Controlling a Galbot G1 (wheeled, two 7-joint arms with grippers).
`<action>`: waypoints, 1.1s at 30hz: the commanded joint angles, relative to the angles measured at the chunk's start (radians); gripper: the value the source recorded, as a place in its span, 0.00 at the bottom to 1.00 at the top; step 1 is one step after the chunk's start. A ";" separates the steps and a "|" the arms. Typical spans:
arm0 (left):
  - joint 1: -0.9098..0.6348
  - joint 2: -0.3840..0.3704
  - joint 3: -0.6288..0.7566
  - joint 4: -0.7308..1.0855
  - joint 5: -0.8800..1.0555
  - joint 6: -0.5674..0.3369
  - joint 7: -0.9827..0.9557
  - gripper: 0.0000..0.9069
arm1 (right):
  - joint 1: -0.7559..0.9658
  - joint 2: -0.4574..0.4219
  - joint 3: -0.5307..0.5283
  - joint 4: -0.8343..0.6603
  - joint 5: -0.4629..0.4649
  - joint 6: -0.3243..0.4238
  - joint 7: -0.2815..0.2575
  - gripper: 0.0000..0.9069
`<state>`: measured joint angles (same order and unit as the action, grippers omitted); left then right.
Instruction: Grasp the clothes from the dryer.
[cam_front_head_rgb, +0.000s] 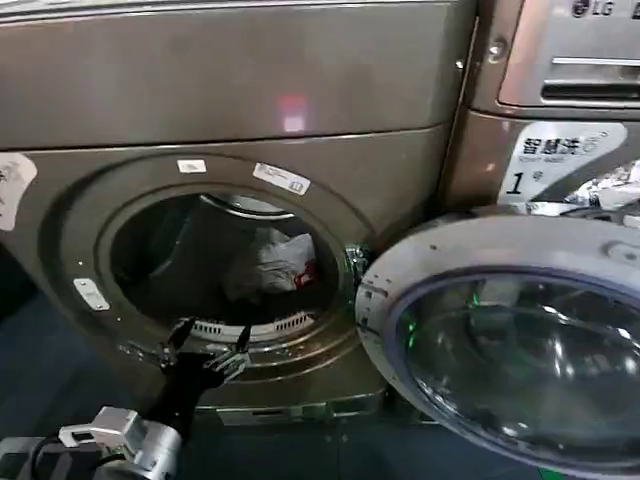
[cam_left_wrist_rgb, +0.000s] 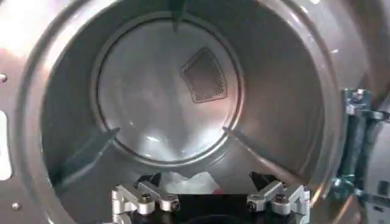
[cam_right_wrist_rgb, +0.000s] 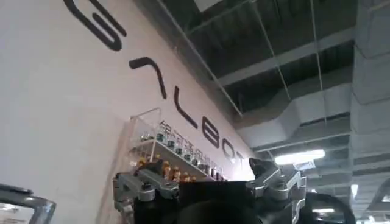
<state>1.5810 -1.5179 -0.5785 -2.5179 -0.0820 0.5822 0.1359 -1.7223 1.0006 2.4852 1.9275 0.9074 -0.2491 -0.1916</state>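
Hovering left tool (cam_front_head_rgb: 208, 345) spread at dryer (cam_front_head_rgb: 230, 110) mouth; clothes (cam_front_head_rgb: 270, 262) seemingly half-hidden.

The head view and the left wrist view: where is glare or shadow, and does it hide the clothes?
Head view: a pink glare spot on the bronze-brown dryer; the white-and-grey clothes bundle with a red patch lies visible in the shadowed drum. Left wrist view: the steel drum back shines, and the open left gripper partly covers the bundle.

The clothes (cam_left_wrist_rgb: 190, 181) sit half hidden behind the left end effector (cam_left_wrist_rgb: 209, 182).
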 joint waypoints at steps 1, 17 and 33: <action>0.000 -0.001 0.000 -0.001 0.000 0.000 0.000 1.00 | 0.000 0.001 0.000 0.001 0.001 0.001 -0.001 1.00; -0.149 0.036 -0.046 0.110 -0.084 -0.052 0.009 1.00 | -0.018 -0.012 0.027 0.034 -0.042 -0.057 -0.008 1.00; -0.639 0.071 0.017 0.657 -0.130 -0.147 -0.029 1.00 | -0.046 -0.010 0.083 0.035 -0.039 -0.059 -0.006 1.00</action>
<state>1.2061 -1.4585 -0.5817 -2.1515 -0.1953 0.4736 0.1179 -1.7644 0.9884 2.5538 1.9599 0.8696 -0.3027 -0.1977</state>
